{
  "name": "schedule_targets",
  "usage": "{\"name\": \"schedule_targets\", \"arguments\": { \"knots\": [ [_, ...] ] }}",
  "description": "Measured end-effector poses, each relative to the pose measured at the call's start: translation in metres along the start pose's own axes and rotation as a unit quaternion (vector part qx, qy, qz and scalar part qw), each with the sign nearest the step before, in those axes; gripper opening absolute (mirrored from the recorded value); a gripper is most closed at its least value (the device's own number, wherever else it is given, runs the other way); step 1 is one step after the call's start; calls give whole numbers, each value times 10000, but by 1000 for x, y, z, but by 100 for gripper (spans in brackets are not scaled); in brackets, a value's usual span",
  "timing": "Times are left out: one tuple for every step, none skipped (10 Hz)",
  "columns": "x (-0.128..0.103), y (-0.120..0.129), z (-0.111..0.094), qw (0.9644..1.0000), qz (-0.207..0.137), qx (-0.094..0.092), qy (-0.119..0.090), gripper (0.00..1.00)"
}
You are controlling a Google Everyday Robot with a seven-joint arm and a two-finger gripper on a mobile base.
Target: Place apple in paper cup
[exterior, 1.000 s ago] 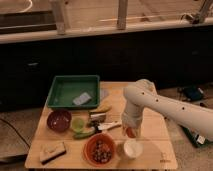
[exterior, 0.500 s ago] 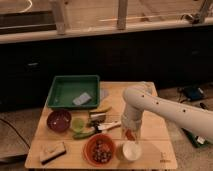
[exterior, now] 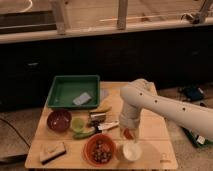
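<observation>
The gripper (exterior: 129, 134), just above the paper cup (exterior: 132, 151), is blurred around the apple (exterior: 129, 133). Beyond the cup, the arm (exterior: 170, 107) runs off the right edge.

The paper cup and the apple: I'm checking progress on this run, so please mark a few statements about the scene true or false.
1. The apple already lies inside the paper cup. False: it is above and just behind the cup, at the gripper.
2. The paper cup stands to the right of the orange bowl. True.
3. The green tray holds the banana. False: the banana lies on the table beside the tray.
4. The gripper is over the front part of the table, near the cup. True.
5. The dark red bowl sits right of the cup. False: it is far left.
</observation>
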Motion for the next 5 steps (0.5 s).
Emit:
{"name": "schedule_targets", "arguments": {
  "knots": [
    [-7, 0, -6, 10000, -52, -13, 29, 0],
    [-11, 0, -9, 10000, -84, -30, 37, 0],
    [-14, -1, -11, 9999, -116, -47, 39, 0],
    [-21, 0, -15, 9998, -177, -110, -12, 2],
    [-25, 0, -16, 9997, -208, -145, -64, 8]
  ]
}}
